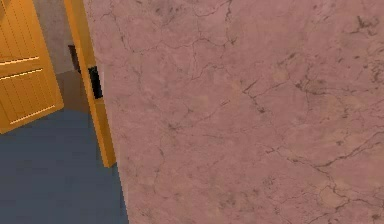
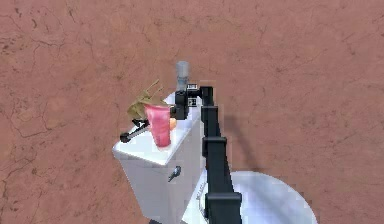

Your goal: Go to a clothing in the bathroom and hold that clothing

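Toilet tank (image 2: 150, 170): white, with a loaded lid (image 2: 185, 135).
On the lid: upright pink tube (image 2: 160, 126), grey cylinder (image 2: 183, 73), tan item (image 2: 146, 97), dark item (image 2: 131, 134).

Ahead of you a pink-brown marble wall (image 1: 250, 110), veined with thin dark cracks, stands very close and takes up most of the forward view. At that view's left an orange panelled door (image 1: 25, 70) stands beside an orange door frame (image 1: 100, 125), which carries a small dark plate (image 1: 96, 82). Below them lies a flat blue-grey floor (image 1: 50, 170). In the arm side view you have a redder marble wall (image 2: 300, 60) (same veining). Against it sits a white toilet tank (image 2: 150, 180) with a flush lever (image 2: 175, 172), and the white bowl (image 2: 275, 205) is at lower right. Light is even.
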